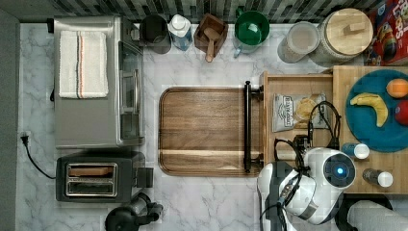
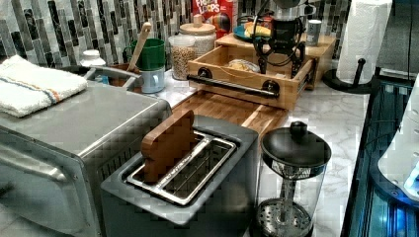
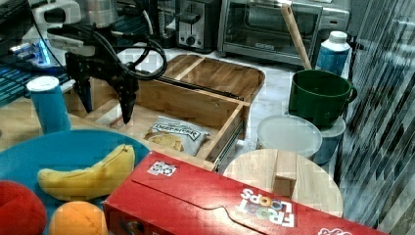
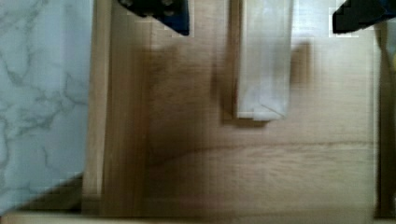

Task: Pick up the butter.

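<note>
The butter (image 4: 262, 60) is a pale cream stick lying flat on the floor of the open wooden drawer (image 4: 280, 163). My gripper (image 4: 259, 16) is open just above it, with one dark fingertip on each side of the stick and touching nothing. In the right view the gripper (image 3: 106, 105) points down into the left end of the drawer (image 3: 195, 100). The left view shows the gripper (image 2: 279, 65) lowered inside the drawer (image 2: 247, 81). In the top view the arm's wrist (image 1: 302, 143) covers that end of the drawer (image 1: 298, 79).
A grey-white snack bag (image 1: 291, 111) lies in the drawer beyond the gripper. A blue plate (image 1: 375, 130) with a banana (image 1: 373, 105) and a blue bottle (image 3: 49, 105) stand on top of the cabinet that the drawer slides out of. A wooden tray (image 1: 202, 130) lies at the drawer's handle side.
</note>
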Robot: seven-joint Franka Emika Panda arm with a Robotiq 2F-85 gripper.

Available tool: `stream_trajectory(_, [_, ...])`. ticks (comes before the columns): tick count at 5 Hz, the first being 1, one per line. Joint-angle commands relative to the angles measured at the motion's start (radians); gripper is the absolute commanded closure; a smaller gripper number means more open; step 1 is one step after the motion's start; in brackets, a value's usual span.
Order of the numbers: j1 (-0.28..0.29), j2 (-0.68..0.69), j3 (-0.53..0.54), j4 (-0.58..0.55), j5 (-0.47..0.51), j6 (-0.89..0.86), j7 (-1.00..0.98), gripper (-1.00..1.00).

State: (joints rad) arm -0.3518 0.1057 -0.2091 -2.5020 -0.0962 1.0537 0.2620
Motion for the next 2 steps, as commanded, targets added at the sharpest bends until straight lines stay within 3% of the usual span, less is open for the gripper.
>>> stream_trajectory(1, [0.007, 0.020, 0.011, -0.026, -0.077, 0.152, 0.121, 1.00])
stream_trajectory(2, [0.016, -0.009, -0.007, -0.015, -0.087, 0.115, 0.098, 1.00])
